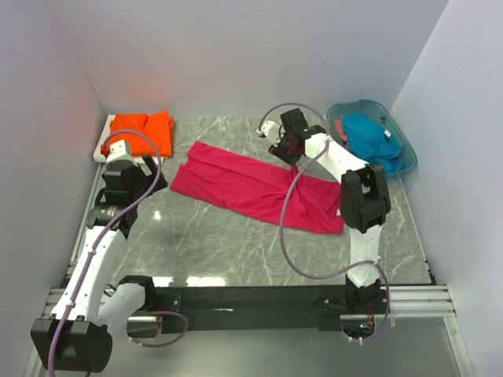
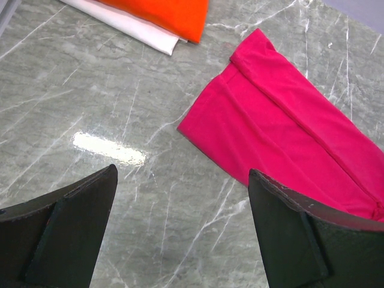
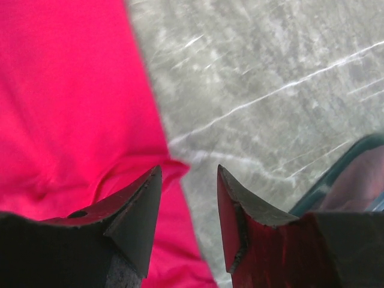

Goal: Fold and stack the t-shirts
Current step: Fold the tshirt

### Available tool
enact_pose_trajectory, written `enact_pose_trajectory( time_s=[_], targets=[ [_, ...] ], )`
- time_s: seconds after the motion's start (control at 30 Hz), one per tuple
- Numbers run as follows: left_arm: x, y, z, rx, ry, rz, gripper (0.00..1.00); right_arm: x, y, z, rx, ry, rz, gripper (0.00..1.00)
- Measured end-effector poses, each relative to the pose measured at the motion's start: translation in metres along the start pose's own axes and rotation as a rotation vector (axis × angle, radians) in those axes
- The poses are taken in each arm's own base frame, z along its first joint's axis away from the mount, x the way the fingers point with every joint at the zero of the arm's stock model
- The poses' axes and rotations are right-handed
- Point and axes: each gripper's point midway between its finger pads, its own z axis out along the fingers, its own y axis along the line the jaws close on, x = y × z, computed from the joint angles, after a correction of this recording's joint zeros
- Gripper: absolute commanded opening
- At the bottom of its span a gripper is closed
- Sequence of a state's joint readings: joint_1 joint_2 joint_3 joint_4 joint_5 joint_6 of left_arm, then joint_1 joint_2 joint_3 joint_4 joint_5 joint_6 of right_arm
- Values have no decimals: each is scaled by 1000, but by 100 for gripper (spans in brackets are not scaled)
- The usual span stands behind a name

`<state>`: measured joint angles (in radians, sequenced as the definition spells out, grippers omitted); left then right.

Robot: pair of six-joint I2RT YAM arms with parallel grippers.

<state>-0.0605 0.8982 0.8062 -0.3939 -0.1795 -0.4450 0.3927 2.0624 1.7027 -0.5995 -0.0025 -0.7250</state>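
The magenta-red t-shirt [image 1: 236,184] lies crumpled in a long diagonal strip across the middle of the marble table. My right gripper [image 1: 284,148] hovers open over the shirt's back edge, right of its middle. In the right wrist view the gripper [image 3: 189,171] holds nothing, and the shirt's hem [image 3: 66,90] runs under its left finger. My left gripper [image 1: 151,179] stands wide open just left of the shirt's left end [image 2: 282,126], with bare marble between its fingers [image 2: 183,174]. A folded orange t-shirt [image 1: 141,132] rests at the back left. A teal-blue t-shirt [image 1: 369,137] lies bunched in the basket.
The translucent teal basket [image 1: 409,161] stands at the back right against the wall, its rim [image 3: 360,156] close to my right gripper. A white board [image 2: 132,24] lies under the orange shirt. Grey walls close in the left, back and right sides.
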Motion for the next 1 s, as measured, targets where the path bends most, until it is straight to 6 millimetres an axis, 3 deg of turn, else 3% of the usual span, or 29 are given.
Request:
enact_pose_trajectory(
  time_s=[0.17,0.27,0.4,0.57,1.0],
  targets=[
    [-1,-1,-1,6,-3,6,95,-7,17,-33,-98,-75,-14,49],
    [-1,-1,-2,10,-3,6,95,-10,43,-56,-229,-135,-95,48],
    [-1,-2,-2,13,-1,6,95,9,87,-77,-402,-144,-207,45],
    [0,-3,-2,18,1,6,95,30,115,-71,-481,-69,-271,44],
    [0,-3,-2,20,2,6,95,42,119,-41,-480,43,-299,44]
  ],
)
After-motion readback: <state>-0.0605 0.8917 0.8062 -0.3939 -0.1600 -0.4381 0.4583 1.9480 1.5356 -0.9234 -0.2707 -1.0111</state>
